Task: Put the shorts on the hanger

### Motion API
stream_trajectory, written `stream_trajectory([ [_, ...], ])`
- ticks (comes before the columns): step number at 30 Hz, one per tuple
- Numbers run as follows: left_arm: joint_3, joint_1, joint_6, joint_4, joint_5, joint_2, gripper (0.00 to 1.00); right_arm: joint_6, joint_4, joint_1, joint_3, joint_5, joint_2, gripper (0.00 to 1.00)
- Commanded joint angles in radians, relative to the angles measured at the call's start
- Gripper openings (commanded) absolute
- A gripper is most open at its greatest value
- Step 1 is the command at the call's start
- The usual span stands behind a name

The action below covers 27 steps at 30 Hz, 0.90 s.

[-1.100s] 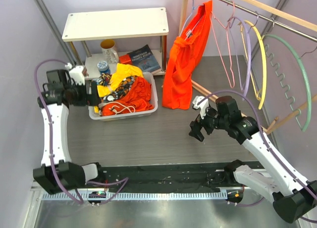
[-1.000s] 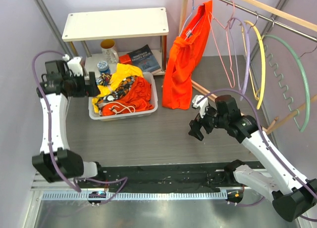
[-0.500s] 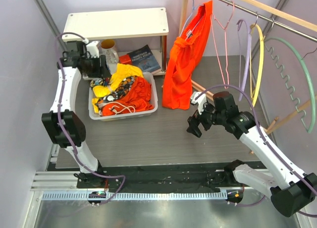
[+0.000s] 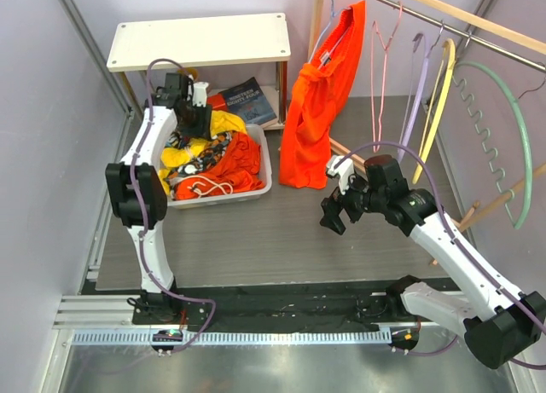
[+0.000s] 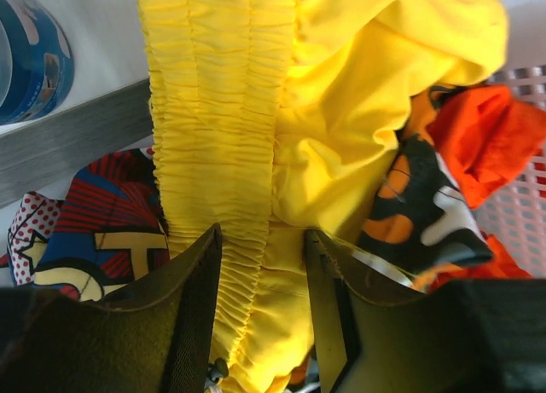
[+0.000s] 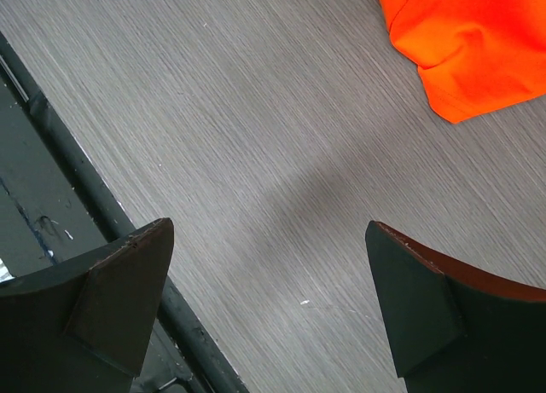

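Left wrist, shorts in L pincer, cropped

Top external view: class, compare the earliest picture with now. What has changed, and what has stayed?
The left gripper swung from the basket's left side to its far end and is closing on the shorts' waistband. The hanger and its neighbours turned more edge-on. The right gripper stays open over the table; the orange garment and basket have not moved.
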Motion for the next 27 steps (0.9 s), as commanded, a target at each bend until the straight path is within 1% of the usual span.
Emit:
stream_trajectory([
  [1,0.022,-0.002,0.018,0.017,-0.112,0.017,0.44,0.011,0.04,-0.001,0.043,-0.008,0.002,1.0],
  [5,-0.021,-0.004,0.012,0.037,-0.134,0.006,0.44,0.012,0.041,0.001,0.04,-0.009,0.002,1.0],
  [7,-0.024,-0.005,0.012,0.027,-0.119,0.0,0.41,0.014,0.041,-0.001,0.038,-0.008,0.002,1.0],
  [8,-0.019,-0.004,0.02,0.018,-0.104,-0.002,0.36,0.014,0.041,0.001,0.04,-0.008,0.001,1.0],
  [9,-0.013,-0.005,0.024,0.002,-0.085,-0.014,0.23,0.014,0.043,0.001,0.042,-0.008,0.002,1.0],
  [11,-0.009,-0.007,0.033,-0.022,-0.029,-0.043,0.1,0.014,0.043,0.001,0.046,-0.003,0.001,1.0],
  [12,-0.01,-0.008,0.038,-0.029,-0.007,-0.064,0.01,0.014,0.042,-0.001,0.048,-0.002,0.001,1.0],
  [16,-0.033,-0.025,0.049,-0.03,0.004,-0.207,0.0,0.02,0.045,0.001,0.052,-0.005,-0.002,1.0],
  [23,0.027,-0.03,0.023,-0.056,0.013,-0.31,0.0,0.022,0.045,-0.001,0.063,-0.008,-0.002,1.0],
  [27,0.063,-0.031,0.003,-0.052,0.015,-0.334,0.0,0.02,0.045,0.001,0.066,-0.006,-0.002,1.0],
])
